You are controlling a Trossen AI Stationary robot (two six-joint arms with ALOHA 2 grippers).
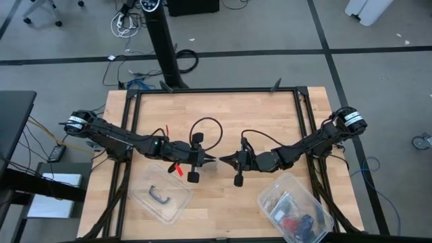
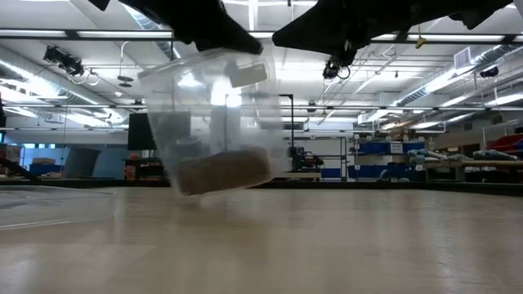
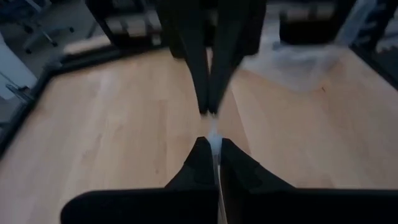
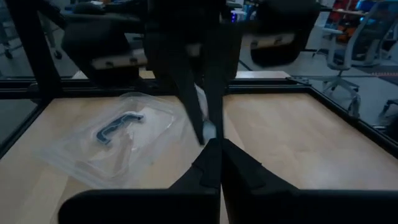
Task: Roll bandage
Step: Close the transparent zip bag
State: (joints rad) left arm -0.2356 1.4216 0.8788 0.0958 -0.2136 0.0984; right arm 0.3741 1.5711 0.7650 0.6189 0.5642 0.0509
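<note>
text: none legible | labels: none legible | brands: none | numbers/signs: none legible

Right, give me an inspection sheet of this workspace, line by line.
Surface: wooden table, bare in the middle.
Job's things: no brown strip seen from above; a brown lump, possibly the bandage, shows through clear plastic in the low view.
Clutter: clear tub with a black handle piece near the left arm; second clear tub of small items near the right arm.
Grippers: left gripper and right gripper are shut, tip to tip over the table's middle, with a thin pale sliver between them; cannot tell what it is.
Cables: black loop above the left arm.
Surroundings: grey floor, black post, loose floor cables.
</note>
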